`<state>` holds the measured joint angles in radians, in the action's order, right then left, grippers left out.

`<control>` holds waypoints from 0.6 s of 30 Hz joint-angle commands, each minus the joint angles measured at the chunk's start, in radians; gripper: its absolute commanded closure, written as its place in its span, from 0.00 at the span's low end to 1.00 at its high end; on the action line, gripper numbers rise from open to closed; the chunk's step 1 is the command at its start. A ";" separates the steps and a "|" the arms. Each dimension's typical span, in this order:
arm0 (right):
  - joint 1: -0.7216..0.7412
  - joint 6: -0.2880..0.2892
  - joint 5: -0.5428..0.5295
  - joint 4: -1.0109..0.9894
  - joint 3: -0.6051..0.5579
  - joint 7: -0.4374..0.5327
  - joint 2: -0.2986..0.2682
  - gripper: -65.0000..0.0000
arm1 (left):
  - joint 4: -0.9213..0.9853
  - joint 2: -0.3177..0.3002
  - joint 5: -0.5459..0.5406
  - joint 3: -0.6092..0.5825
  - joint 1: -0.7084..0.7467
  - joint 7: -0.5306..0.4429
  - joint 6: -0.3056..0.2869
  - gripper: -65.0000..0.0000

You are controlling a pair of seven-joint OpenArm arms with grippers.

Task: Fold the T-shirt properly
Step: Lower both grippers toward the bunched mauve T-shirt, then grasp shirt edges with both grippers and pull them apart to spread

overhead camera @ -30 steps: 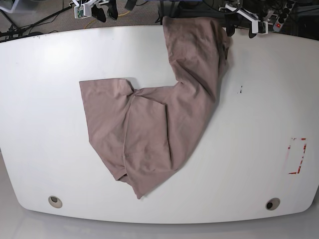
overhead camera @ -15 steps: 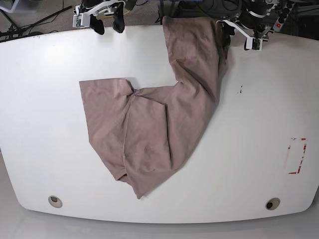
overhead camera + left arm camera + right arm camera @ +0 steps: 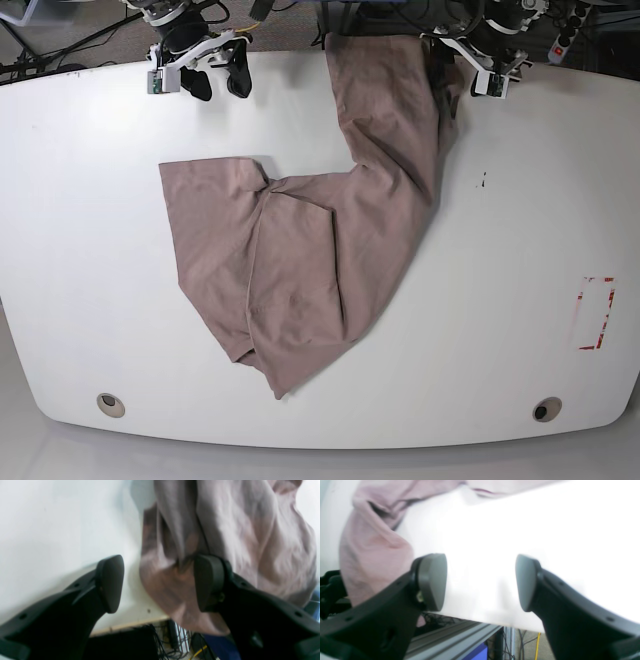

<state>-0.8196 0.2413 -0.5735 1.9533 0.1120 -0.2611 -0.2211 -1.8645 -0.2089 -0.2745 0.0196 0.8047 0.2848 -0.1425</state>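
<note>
A smooth white worktop (image 3: 90, 200) with rounded corners carries the T-shirt (image 3: 320, 240), soft thin mauve cloth lying crumpled mid-surface, one long fold draped over the far edge. The left claw (image 3: 160, 585) stands apart at that draped fold. The right claw (image 3: 480, 582) gapes over bare surface, gripping nothing.
</note>
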 commanded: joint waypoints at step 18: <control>0.375 0.002 -0.006 -0.016 0.091 -0.272 -0.004 0.36 | -0.002 -0.028 -0.002 -0.002 0.008 0.011 0.001 0.97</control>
<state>-0.4709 0.2356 -0.5686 1.9427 0.1940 -0.5373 -0.2161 -1.8545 -0.2264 -0.2752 0.0067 0.7975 0.2966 -0.1425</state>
